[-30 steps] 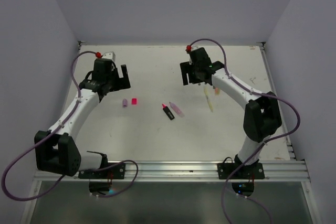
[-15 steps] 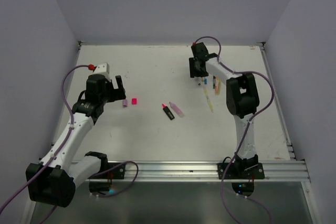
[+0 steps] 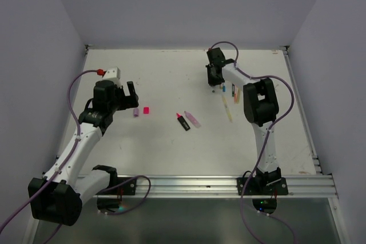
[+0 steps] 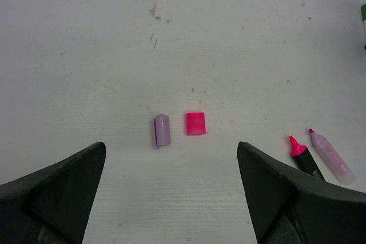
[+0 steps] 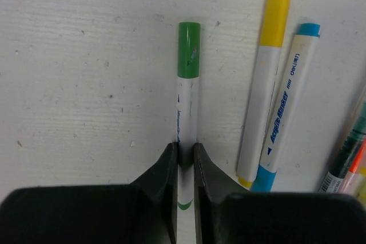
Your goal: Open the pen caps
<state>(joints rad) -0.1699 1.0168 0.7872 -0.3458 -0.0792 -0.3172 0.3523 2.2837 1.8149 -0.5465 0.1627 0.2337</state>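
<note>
Toward the back of the counter, a little right of the middle, a white pen [image 5: 187,112] with its green cap [image 5: 189,50] on is pinched between the narrowed jaws of the right gripper [image 5: 184,151]. Just beside it, a yellow-capped pen [image 5: 264,84] and a blue-capped pen [image 5: 284,107] are laid side by side. Toward the left, a lilac cap [image 4: 162,130] and a pink cap [image 4: 195,123] are seen loose on the counter near the left gripper [image 4: 170,152], whose jaws are spread wide.
</note>
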